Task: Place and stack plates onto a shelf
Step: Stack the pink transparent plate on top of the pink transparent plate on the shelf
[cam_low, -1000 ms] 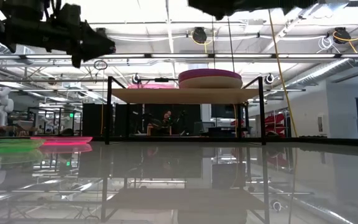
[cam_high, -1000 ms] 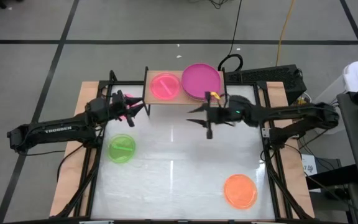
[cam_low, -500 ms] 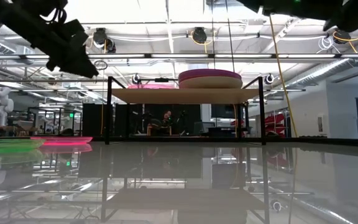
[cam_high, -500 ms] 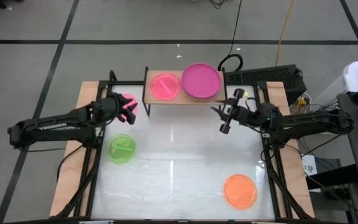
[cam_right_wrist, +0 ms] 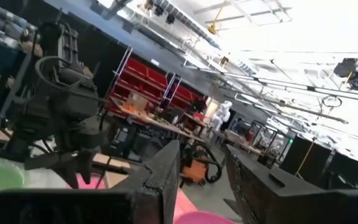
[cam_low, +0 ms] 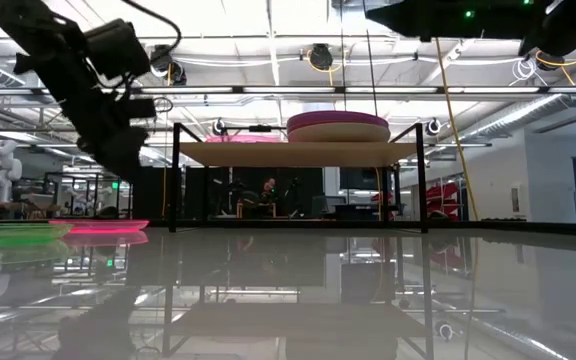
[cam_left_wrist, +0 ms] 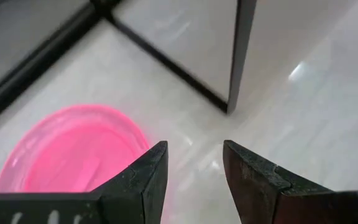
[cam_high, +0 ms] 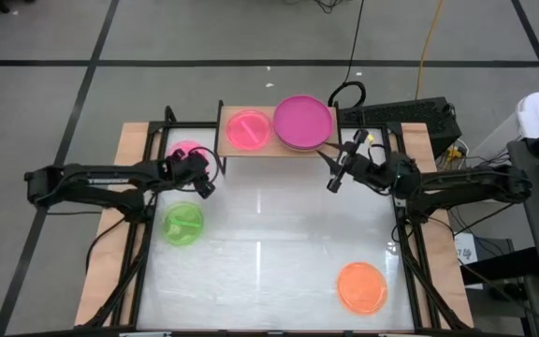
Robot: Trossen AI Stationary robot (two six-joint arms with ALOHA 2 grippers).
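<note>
1. Light-wood shelf [cam_high: 274, 140] sits at the upper centre of your high view, carrying a small pink plate [cam_high: 248, 129] on its left half and a magenta plate [cam_high: 302, 122] on top of a stack on its right half.
2. Your left gripper [cam_high: 201, 174] hangs left of centre in the high view, over the edge of another pink plate [cam_high: 183, 153] lying on the table beside the shelf's left legs; its fingers [cam_left_wrist: 145, 180] stand a narrow gap apart, holding nothing.
3. Your right gripper [cam_high: 333, 173] is raised just below the shelf's right end in the high view, its jaws slightly parted and empty.
4. You have a green plate [cam_high: 182, 224] at lower left of the tabletop and an orange plate [cam_high: 361, 286] at lower right.
</note>
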